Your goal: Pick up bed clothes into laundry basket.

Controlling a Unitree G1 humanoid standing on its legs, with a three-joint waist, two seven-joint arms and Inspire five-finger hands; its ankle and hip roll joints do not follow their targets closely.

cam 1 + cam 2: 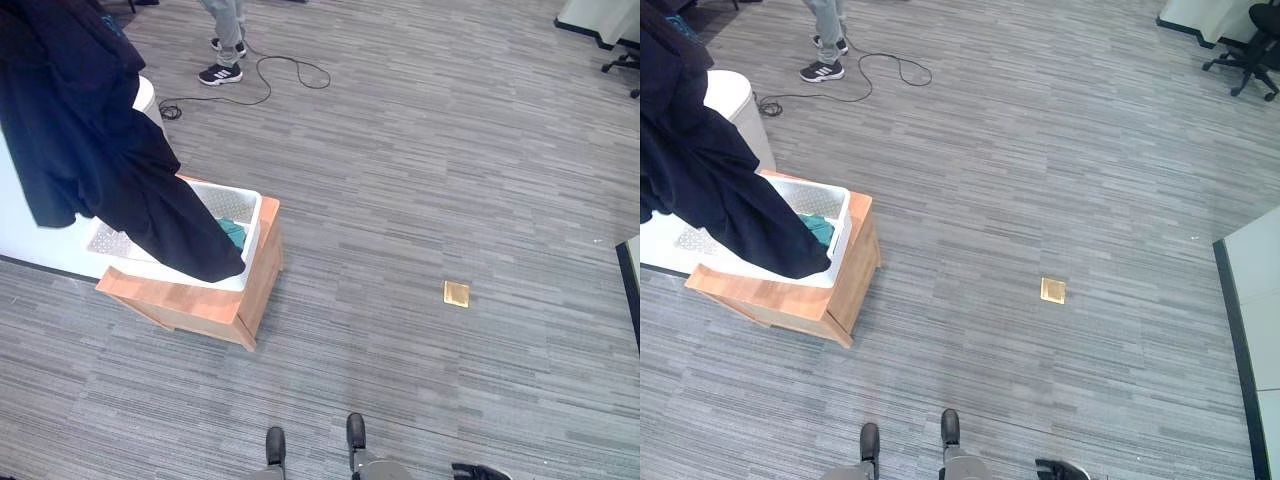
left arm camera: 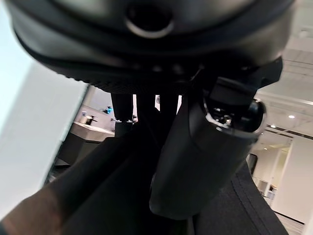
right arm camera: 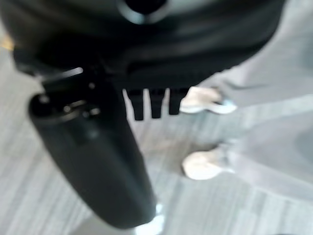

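Observation:
A large dark navy garment (image 1: 90, 150) hangs down from the upper left, and its lower end drapes into a white laundry basket (image 1: 250, 205). A teal cloth (image 1: 235, 233) lies in the basket beside it. The basket stands on a low wooden stand (image 1: 200, 305). In the left wrist view my left hand (image 2: 195, 161) has its fingers and thumb closed in the dark garment (image 2: 107, 196). My right hand (image 1: 1060, 468) hangs low at the lower right, and in its wrist view its thumb (image 3: 93, 161) and relaxed fingers hold nothing.
A white panel stands left of the stand, with a white round bin (image 1: 735, 110) behind it. A person (image 1: 225, 40) stands at the far side. A brass floor plate (image 1: 456, 293) sits in the grey carpet. An office chair (image 1: 1250, 50) stands far right.

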